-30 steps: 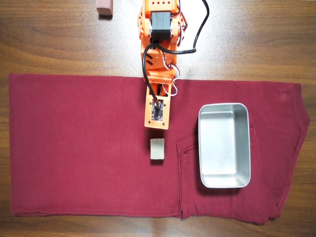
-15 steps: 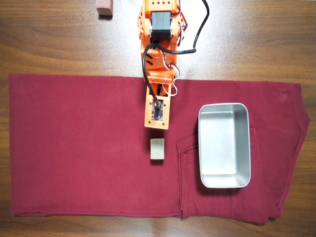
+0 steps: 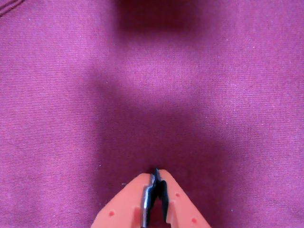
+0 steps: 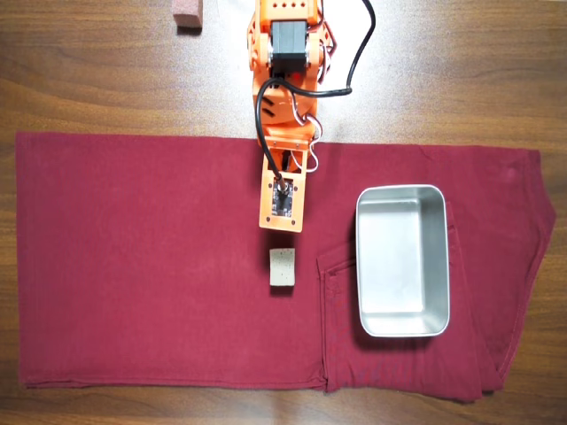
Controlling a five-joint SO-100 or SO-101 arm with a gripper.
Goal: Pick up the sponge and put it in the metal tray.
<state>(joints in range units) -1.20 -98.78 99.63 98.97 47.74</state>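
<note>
Two views to go on. Wrist view first: the gripper [image 3: 156, 176] pokes in from the bottom edge, orange jaws pressed together with just the dark pads meeting at the tip, nothing between them. All it's looking at is magenta cloth [image 3: 57, 95], with a soft shadow spreading under the jaws and a darker patch at the top edge. No sponge or tray in this one.

Overhead view: the orange arm [image 4: 285, 62] reaches down from the top of the frame over a dark red cloth [image 4: 133, 266] spread across the wooden bench [image 4: 89, 71]. The gripper itself is tucked under the arm here, so you can't judge it from above. The sponge [image 4: 283, 267] lies flat on the cloth just below the arm's end, not touching it. The tray [image 4: 402, 261] sits to the right of the sponge, apart from it. A reddish-brown block [image 4: 187, 14] sits on bare wood at the top edge.
</note>
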